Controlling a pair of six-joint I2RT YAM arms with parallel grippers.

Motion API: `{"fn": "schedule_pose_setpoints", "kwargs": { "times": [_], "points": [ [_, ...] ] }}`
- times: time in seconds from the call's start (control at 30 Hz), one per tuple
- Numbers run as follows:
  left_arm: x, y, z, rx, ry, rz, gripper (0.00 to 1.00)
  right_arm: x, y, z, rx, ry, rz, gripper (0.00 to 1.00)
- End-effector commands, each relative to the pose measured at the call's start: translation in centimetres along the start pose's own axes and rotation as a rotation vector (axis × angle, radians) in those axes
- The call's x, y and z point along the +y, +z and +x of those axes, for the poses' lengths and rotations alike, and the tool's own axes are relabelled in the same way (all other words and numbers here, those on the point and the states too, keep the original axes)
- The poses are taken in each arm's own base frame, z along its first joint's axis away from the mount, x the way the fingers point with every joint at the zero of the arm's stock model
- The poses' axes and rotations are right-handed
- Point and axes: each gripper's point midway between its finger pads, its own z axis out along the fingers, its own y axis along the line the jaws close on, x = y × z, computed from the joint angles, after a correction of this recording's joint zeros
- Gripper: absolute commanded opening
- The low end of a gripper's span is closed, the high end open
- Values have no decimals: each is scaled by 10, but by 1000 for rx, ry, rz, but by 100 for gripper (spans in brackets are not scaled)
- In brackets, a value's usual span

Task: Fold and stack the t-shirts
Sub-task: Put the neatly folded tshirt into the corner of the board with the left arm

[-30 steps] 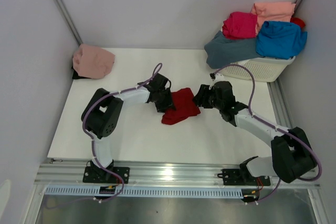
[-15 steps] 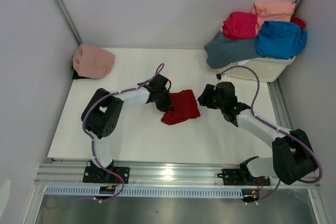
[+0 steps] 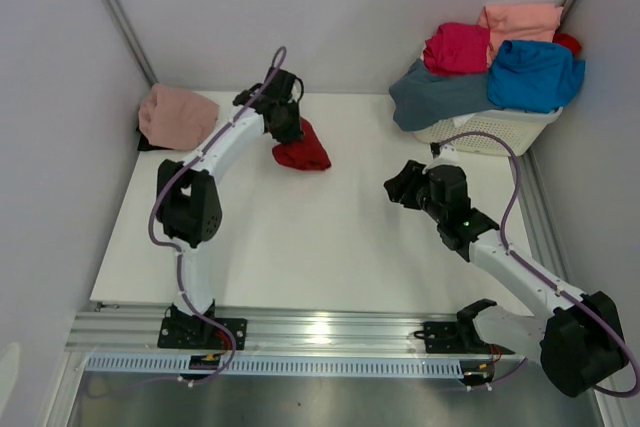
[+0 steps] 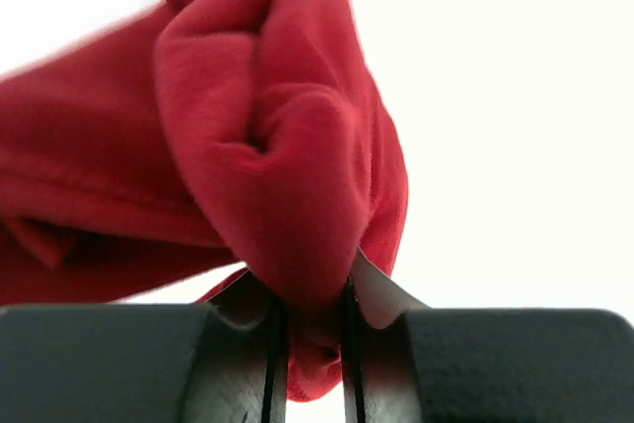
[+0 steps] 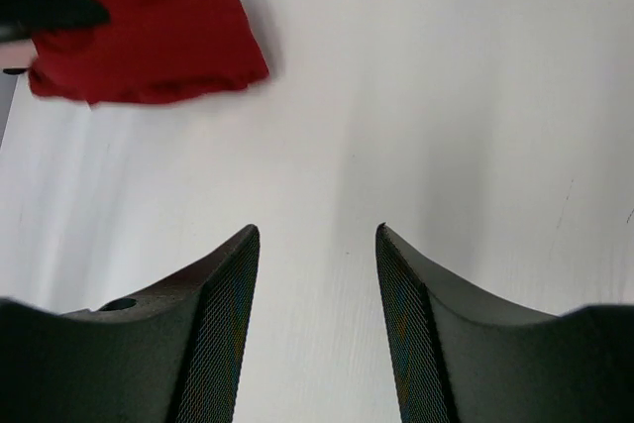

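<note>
The dark red t-shirt (image 3: 302,149) is bunched into a folded bundle at the back left-centre of the table. My left gripper (image 3: 284,127) is shut on its edge; in the left wrist view the red cloth (image 4: 267,165) is pinched between the jaws of my left gripper (image 4: 309,319). My right gripper (image 3: 402,185) is open and empty over the table right of centre; in the right wrist view my right gripper (image 5: 317,245) frames bare table, with the red t-shirt (image 5: 149,32) far ahead at top left. A dusty pink t-shirt (image 3: 177,115) lies at the back left corner.
A white lattice basket (image 3: 500,129) stands at the back right, piled with slate grey-blue (image 3: 440,95), magenta (image 3: 457,47), salmon (image 3: 520,19) and bright blue (image 3: 536,75) t-shirts. White walls enclose the table on three sides.
My left gripper has carried the red t-shirt from the table's middle up and back towards the left. My right gripper has let go and drawn back to the right.
</note>
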Motion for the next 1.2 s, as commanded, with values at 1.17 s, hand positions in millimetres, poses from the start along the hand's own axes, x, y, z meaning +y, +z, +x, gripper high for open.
{"fn": "schedule_pose_setpoints", "kwargs": {
  "times": [1.17],
  "points": [
    [348, -74, -199, -711, -886, -385, 1, 49, -34, 75, 171, -43, -84, 53]
  ]
}}
